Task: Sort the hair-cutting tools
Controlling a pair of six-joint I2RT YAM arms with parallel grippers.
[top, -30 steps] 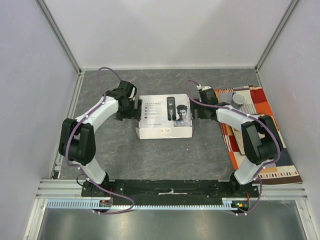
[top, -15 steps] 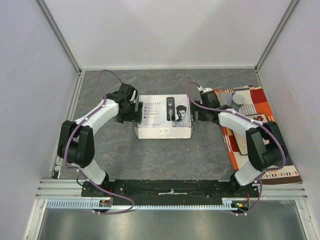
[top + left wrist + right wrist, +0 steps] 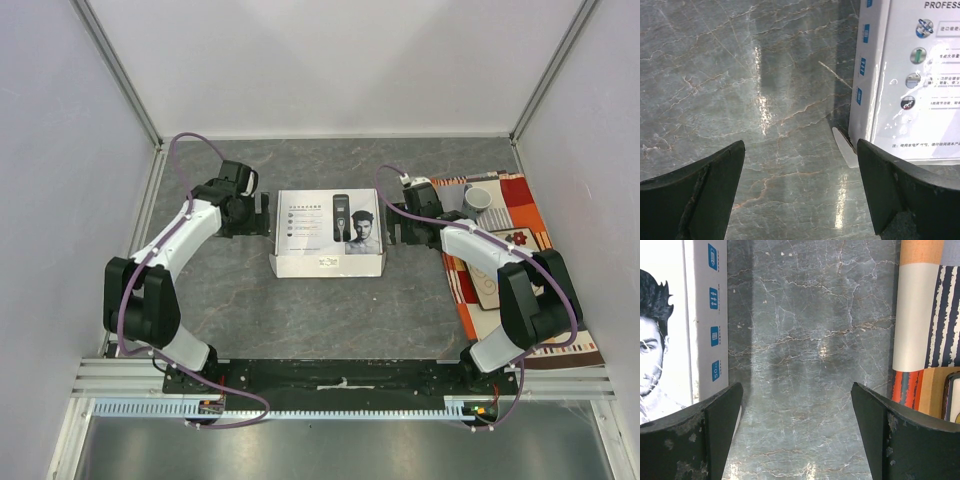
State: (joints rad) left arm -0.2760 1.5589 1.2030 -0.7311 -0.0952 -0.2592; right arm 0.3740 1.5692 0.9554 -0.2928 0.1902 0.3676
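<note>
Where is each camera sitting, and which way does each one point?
Top external: above and behind the arm bases, looking down at the table, the white box, the left arm and right arm.
Left wrist: on the left arm, facing the table by the box's left edge; open left pincer shows.
Right wrist: on the right arm, facing the table between box and striped mat; open right pincer shows.
Shared: all three show the box.
</note>
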